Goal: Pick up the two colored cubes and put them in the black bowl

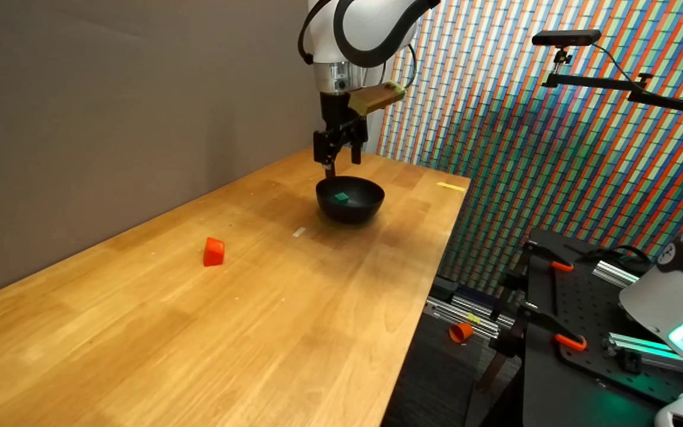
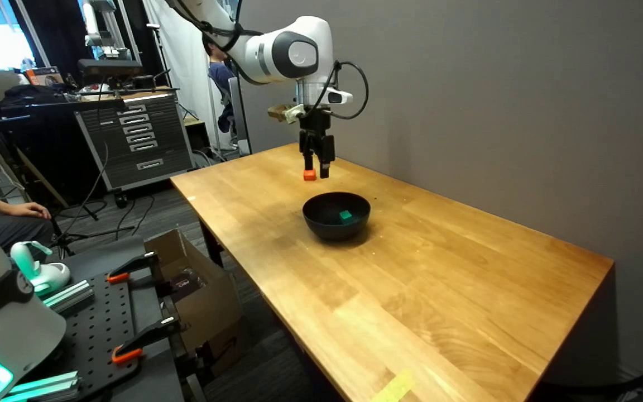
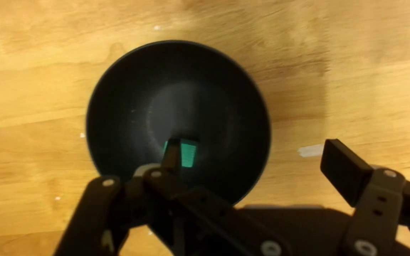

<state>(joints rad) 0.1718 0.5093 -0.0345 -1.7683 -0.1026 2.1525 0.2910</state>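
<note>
The black bowl (image 1: 350,216) stands upright on the wooden table; it also shows in an exterior view (image 2: 335,231) and in the wrist view (image 3: 237,117). The green cube (image 1: 341,198) lies inside it, also seen in an exterior view (image 2: 345,215); in the wrist view a finger partly covers the green cube (image 3: 188,155). The red cube (image 1: 214,252) sits on the table apart from the bowl, and in an exterior view the red cube (image 2: 310,175) shows at a fingertip's lower end. It is out of the wrist view. My gripper (image 1: 343,166) is open and empty above the bowl; its fingers (image 3: 253,153) are wide apart.
A grey wall (image 1: 140,118) runs along one long side of the wooden table (image 1: 258,332). A white tape piece (image 1: 299,232) lies near the bowl, and yellow tape (image 1: 451,186) near an edge. A black bench (image 2: 104,318) with clamps and the robot base stands across a gap.
</note>
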